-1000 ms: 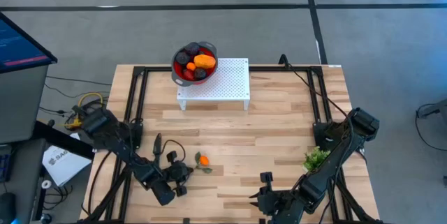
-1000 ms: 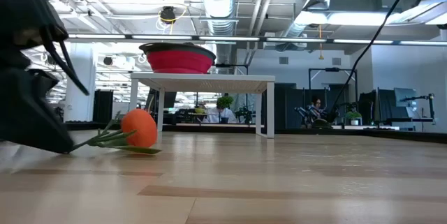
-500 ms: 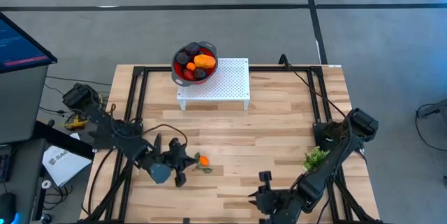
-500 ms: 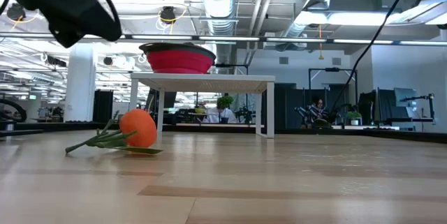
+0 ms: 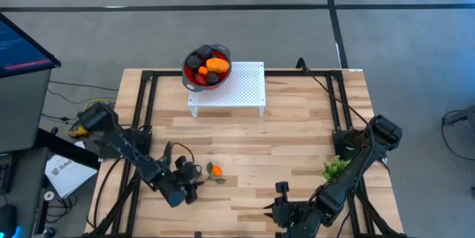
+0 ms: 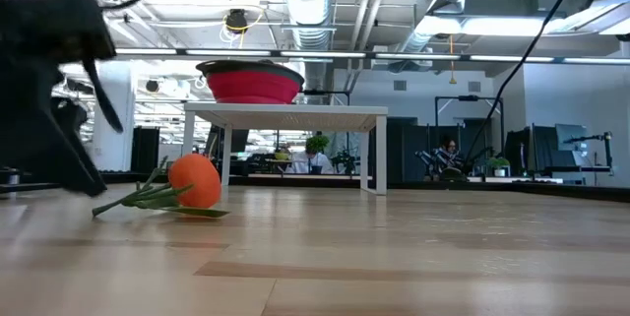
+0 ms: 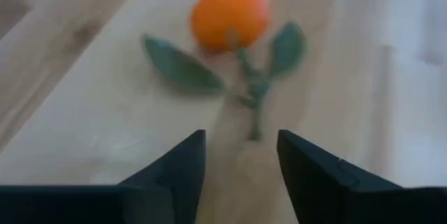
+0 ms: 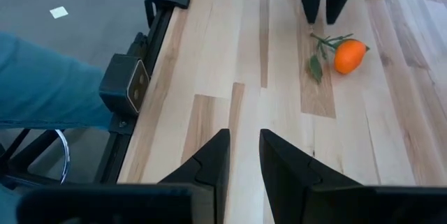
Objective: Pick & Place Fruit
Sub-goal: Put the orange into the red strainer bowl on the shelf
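Observation:
A small orange fruit (image 5: 216,170) with a green stem and leaves lies on the table, in front of the white stand. It also shows in the left wrist view (image 7: 229,17), the low view (image 6: 195,180) and the right wrist view (image 8: 349,55). My left gripper (image 5: 194,182) is open just to the left of it, fingers pointing at the stem end, touching nothing (image 7: 241,151). A red bowl (image 5: 206,66) on the stand holds dark, red and orange fruits. My right gripper (image 5: 273,210) waits near the table's near edge, open by a narrow gap (image 8: 243,155).
The white perforated stand (image 5: 241,90) sits at the table's far middle with the bowl on its left corner. A green leafy sprig (image 5: 335,168) lies by the right arm. Black frame rails (image 5: 145,104) run along both sides. Something blue (image 8: 42,77) shows beyond the table's edge.
My left gripper rose from the table and swung toward the orange fruit, then dropped back down a little toward the near edge, ending just left of the fruit. The fruit has stayed where it was.

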Robot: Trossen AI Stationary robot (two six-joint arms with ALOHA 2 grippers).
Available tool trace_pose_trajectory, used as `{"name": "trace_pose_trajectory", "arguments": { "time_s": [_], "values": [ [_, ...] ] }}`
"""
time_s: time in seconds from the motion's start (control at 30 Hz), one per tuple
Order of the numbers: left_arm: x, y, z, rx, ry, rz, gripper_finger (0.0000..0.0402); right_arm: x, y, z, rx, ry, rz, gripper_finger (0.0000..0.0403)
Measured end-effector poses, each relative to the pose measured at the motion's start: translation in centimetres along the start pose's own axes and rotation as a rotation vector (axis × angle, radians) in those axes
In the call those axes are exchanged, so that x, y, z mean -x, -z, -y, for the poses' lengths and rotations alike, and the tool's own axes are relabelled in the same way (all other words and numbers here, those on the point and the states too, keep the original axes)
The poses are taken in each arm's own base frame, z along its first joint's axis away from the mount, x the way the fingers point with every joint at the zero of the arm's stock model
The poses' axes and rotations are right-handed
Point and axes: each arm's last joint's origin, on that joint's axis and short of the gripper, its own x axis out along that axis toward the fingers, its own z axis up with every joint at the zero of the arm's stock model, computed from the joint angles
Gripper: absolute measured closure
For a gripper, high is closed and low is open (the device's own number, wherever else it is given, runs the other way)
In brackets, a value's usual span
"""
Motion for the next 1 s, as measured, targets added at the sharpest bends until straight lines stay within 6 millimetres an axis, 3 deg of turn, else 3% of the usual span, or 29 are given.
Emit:
{"name": "trace_pose_trajectory", "arguments": {
  "time_s": [0.17, 0.37, 0.53, 0.7, 0.8, 0.87, 1.0],
  "values": [
    [-1.3, 2.4, 0.6, -0.043, -0.066, 0.144, 0.0212, -0.1, -0.1, 0.1, -0.003, 0.004, 0.0, 0.0331],
    [-2.5, 4.3, 1.0, -0.06, -0.106, 0.273, 0.0233, -0.1, -0.1, 0.2, -0.003, 0.015, 0.005, 0.0331],
    [-3.0, 4.7, 1.0, -0.054, -0.116, 0.308, 0.0275, -0.2, -0.2, 0.3, -0.007, 0.019, 0.005, 0.0331],
    [-3.0, 4.7, 1.1, -0.052, -0.113, 0.302, 0.0342, -0.3, -0.2, 0.4, -0.008, 0.021, 0.005, 0.0331],
    [-2.7, 4.3, 1.2, -0.042, -0.089, 0.273, 0.0389, -0.3, -0.2, 0.4, -0.008, 0.021, 0.005, 0.0331],
    [-2.2, 3.3, 1.2, -0.036, -0.06, 0.228, 0.0393, -0.3, -0.2, 0.4, -0.008, 0.021, 0.004, 0.0331],
    [-0.1, -0.8, 1.6, -0.036, 0.066, 0.186, 0.0398, -0.4, -0.2, 0.5, 0.006, 0.025, 0.004, 0.0331]
  ]
}}
